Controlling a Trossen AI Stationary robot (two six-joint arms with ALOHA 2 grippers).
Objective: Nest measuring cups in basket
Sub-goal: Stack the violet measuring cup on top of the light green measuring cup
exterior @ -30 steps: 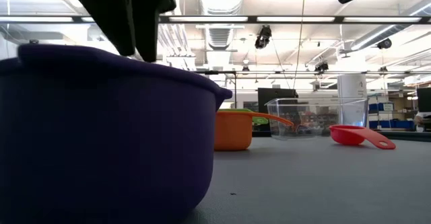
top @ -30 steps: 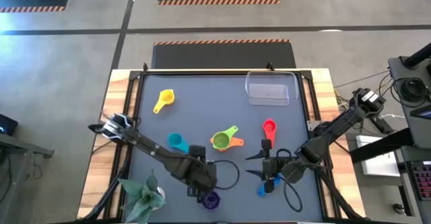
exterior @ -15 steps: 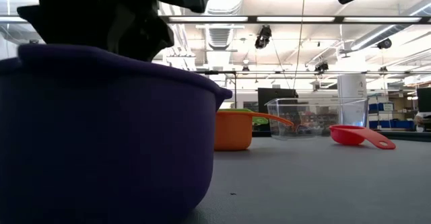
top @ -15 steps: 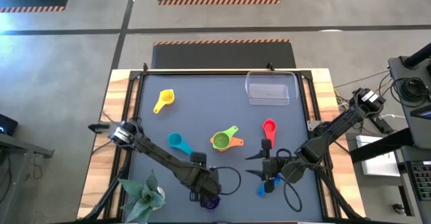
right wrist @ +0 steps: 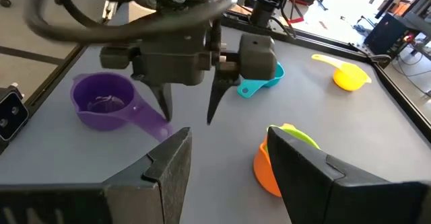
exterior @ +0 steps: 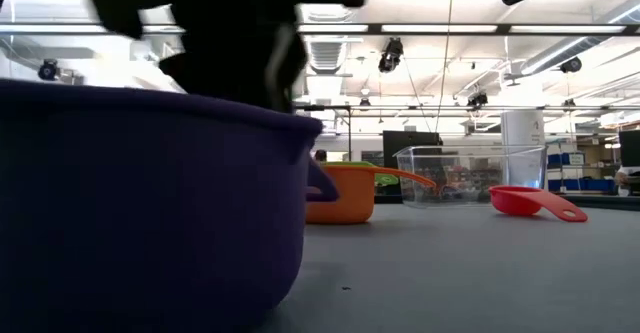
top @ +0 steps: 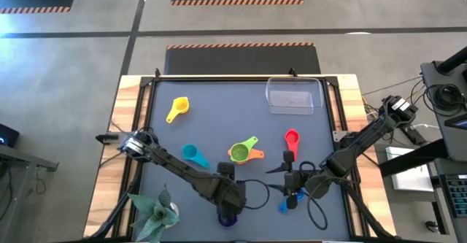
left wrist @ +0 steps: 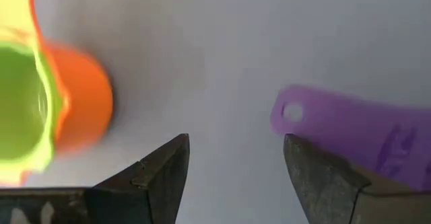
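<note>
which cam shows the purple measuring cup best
The right wrist view: the purple plastic measuring cup shows whole, bowl and flat handle, with the left hand open just above the handle. The low view shows only its bowl wall and a bit of the handle, close up. The left wrist view shows only the handle end. In the high view the left arm mostly covers it.

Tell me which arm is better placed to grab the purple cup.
Left. The left gripper hangs open right over the purple cup, by its handle. The right gripper waits open farther off, near the blue cup.
</note>
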